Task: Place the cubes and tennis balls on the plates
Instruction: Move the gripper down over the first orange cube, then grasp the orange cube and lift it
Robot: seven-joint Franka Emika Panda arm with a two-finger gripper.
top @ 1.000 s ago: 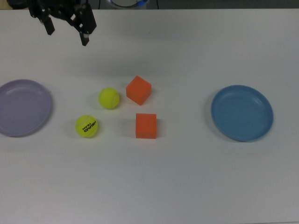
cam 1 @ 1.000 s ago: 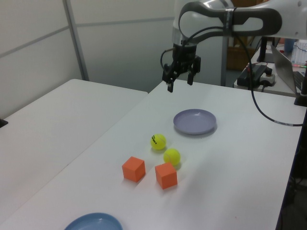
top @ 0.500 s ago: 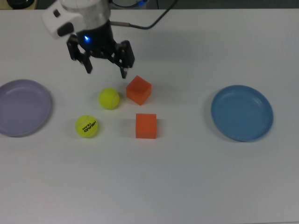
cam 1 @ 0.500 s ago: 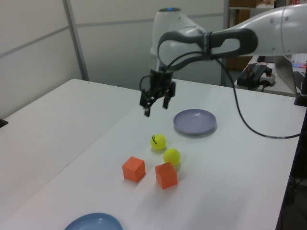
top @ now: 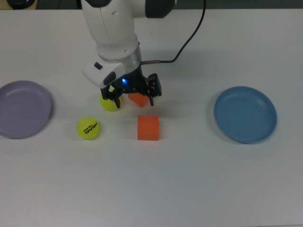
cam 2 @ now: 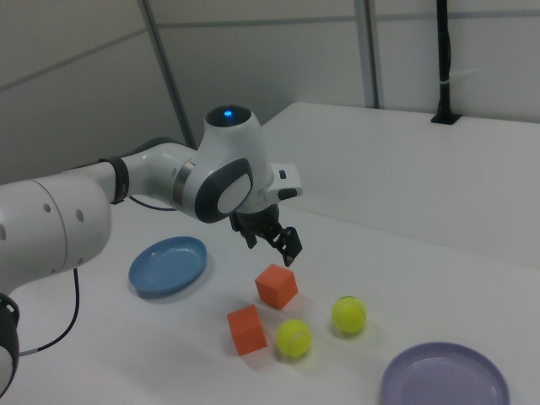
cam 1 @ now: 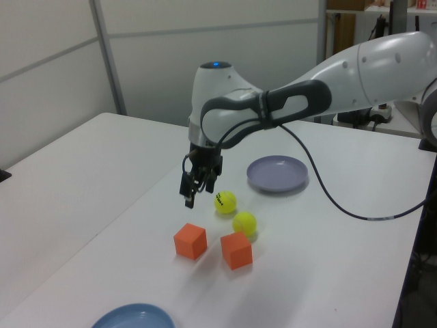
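Above the tabletop (top: 189,189), the tool (top: 132,97) hangs with fingers spread, touching nothing. The top view hides most of one cube (top: 138,99) and part of the plain ball (top: 110,103) beneath it; the left view and right view show that cube (cam 2: 277,286) whole, with the tool (cam 1: 190,191) raised clear of it. The second cube (top: 148,127) and lettered ball (top: 87,128) lie nearby. At the top view's left sits the lavender plate (top: 21,109), at the top view's right the blue plate (top: 245,114), both bare.
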